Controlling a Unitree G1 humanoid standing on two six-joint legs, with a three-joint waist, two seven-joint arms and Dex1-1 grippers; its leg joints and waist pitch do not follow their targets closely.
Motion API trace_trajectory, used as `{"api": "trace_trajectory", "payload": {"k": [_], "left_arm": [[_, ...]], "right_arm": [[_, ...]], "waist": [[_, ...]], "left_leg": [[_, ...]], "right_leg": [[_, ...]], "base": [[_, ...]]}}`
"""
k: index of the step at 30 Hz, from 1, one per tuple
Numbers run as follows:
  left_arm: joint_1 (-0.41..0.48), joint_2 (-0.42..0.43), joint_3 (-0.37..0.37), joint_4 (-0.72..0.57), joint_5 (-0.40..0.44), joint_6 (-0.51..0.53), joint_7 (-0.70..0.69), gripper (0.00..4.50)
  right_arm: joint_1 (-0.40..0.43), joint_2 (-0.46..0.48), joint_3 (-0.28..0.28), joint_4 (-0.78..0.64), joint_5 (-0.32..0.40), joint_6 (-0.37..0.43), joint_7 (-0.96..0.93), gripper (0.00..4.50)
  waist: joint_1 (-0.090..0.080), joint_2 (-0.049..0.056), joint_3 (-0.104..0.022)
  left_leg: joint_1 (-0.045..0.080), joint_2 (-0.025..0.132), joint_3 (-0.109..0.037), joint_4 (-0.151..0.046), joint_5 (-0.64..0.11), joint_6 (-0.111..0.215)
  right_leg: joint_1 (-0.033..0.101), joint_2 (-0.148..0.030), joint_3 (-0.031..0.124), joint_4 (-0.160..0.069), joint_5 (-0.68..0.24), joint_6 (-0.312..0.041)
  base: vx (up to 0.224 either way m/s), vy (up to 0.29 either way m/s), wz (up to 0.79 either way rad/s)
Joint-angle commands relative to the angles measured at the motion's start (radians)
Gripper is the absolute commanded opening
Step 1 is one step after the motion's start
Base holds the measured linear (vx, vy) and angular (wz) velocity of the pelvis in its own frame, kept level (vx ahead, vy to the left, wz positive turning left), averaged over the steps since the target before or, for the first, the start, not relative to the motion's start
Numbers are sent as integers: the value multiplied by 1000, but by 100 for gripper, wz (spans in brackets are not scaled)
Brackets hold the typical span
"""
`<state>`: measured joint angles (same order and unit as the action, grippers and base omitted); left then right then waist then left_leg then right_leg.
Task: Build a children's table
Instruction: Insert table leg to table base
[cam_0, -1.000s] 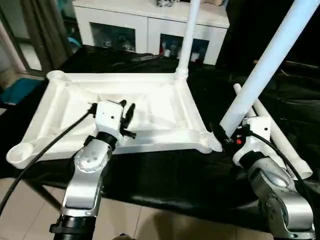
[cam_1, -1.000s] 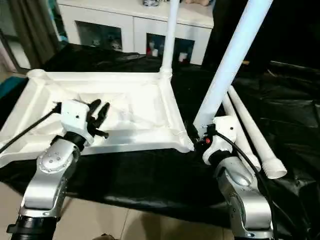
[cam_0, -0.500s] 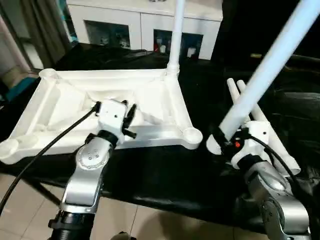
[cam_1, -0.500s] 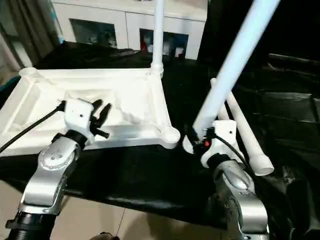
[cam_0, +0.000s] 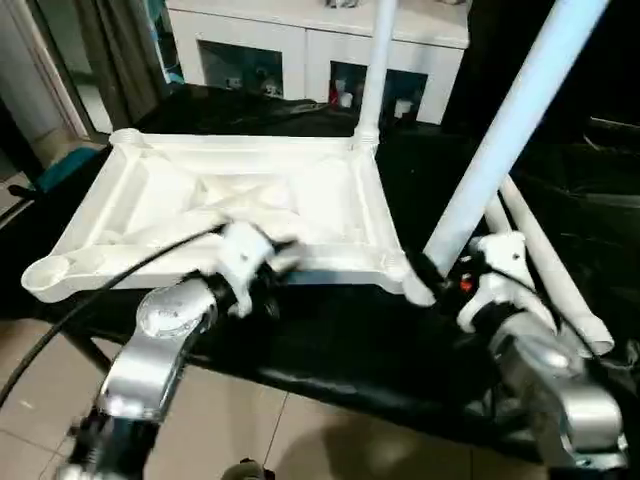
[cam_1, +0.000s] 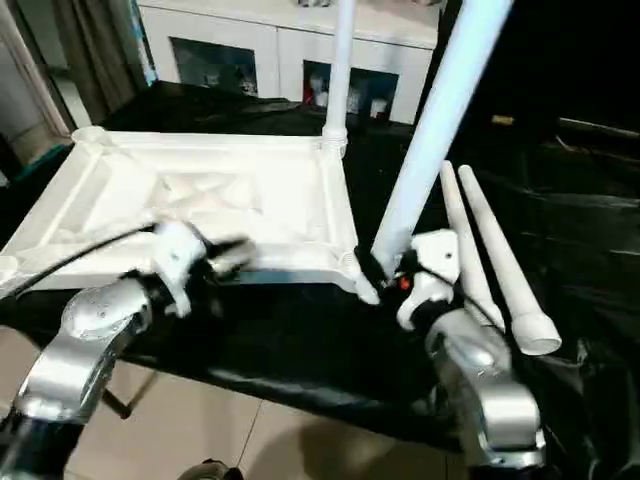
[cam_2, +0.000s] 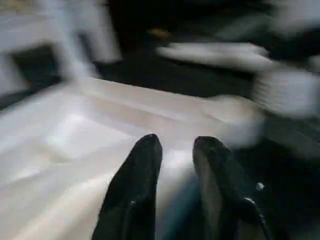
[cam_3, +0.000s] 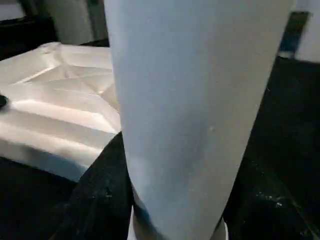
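Children's table top (cam_0: 250, 190), a white square plastic slab, lies ribbed underside up on the black-draped work surface (cam_0: 330, 340). One long white tapered leg (cam_0: 372, 70) stands upright in its far right corner socket. The right gripper (cam_0: 432, 283) has its black fingers clamped on the lower end of a second white leg (cam_0: 510, 120), held tilted just beside the near right corner socket (cam_0: 392, 270). Two more white legs (cam_1: 490, 250) lie side by side on the black cover to the right. The left gripper (cam_2: 175, 150) hovers over the top's near edge, fingers slightly apart and empty. A white cabinet with glass doors (cam_0: 290, 60) stands behind.
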<state>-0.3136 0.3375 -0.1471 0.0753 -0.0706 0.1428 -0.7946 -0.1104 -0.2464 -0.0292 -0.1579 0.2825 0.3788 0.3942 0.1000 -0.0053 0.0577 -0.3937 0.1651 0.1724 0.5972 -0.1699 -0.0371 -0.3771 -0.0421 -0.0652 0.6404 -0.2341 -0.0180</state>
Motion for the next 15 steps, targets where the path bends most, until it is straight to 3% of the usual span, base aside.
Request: {"api": "trace_trajectory", "payload": {"k": [1, 2, 3, 6, 9, 10, 11, 12, 14, 15], "left_arm": [[-39, 10, -17, 28, -17, 3, -72, 174], [-75, 19, -35, 73, -2, -3, -105, 185], [-121, 29, -61, 137, 27, -25, -138, 204], [-228, 13, -96, 286, 60, -65, -185, 207], [-305, -9, -112, 394, 62, -95, -208, 207], [-327, -15, -118, 424, 60, -94, -228, 207], [-343, -19, -125, 451, 61, -98, -244, 207], [-353, -22, -131, 469, 64, -102, -252, 207], [-404, -48, -150, 564, 77, -118, -280, 207], [-417, -59, -152, 591, 78, -122, -282, 207]], "right_arm": [[-8, -15, -11, 6, 15, -7, 26, 192], [-10, -31, -16, 9, 20, 0, 44, 192], [-12, -52, -18, 11, 23, 10, 66, 192], [-2, -100, -16, 5, 22, 13, 115, 192], [8, -124, -33, -2, 27, 14, 131, 192], [11, -131, -40, -3, 27, 13, 131, 192], [13, -136, -44, -2, 26, 12, 130, 192], [15, -139, -47, -2, 25, 10, 129, 192], [26, -149, -63, -8, 21, 5, 123, 192], [29, -150, -68, -12, 21, 5, 119, 192]], "waist": [[2, -2, -54], [2, 0, -55], [5, 0, -55], [14, 3, -60], [17, -4, -66], [18, 15, -68], [15, 4, -68], [15, 0, -68], [17, 22, -70], [13, 15, -71]], "left_leg": [[32, 76, -33, -83, -250, -12], [30, 77, -32, -84, -243, -14], [37, 73, -29, -81, -256, -11], [33, 73, -27, -77, -224, -6], [29, 72, -25, -72, -190, 11], [30, 74, -26, -70, -184, 10], [28, 75, -25, -70, -180, 17], [26, 73, -23, -68, -166, 28], [27, 72, -25, -64, -165, 35], [29, 73, -24, -65, -174, 37]], "right_leg": [[23, -117, 68, -101, -227, -119], [24, -117, 67, -99, -202, -128], [20, -114, 67, -102, -213, -121], [28, -121, 68, -101, -176, -118], [35, -126, 64, -93, -115, -141], [32, -128, 65, -90, -97, -149], [36, -125, 63, -90, -70, -159], [37, -125, 63, -88, -51, -168], [36, -126, 62, -89, -43, -176], [40, -123, 61, -91, -28, -186]], "base": [[0, 0, 0], [0, 0, 0], [0, 0, 0], [0, 0, 0], [0, 0, 0], [0, 0, 0], [0, 0, 0], [0, 0, 0], [0, 0, 0], [0, 0, 0]]}}
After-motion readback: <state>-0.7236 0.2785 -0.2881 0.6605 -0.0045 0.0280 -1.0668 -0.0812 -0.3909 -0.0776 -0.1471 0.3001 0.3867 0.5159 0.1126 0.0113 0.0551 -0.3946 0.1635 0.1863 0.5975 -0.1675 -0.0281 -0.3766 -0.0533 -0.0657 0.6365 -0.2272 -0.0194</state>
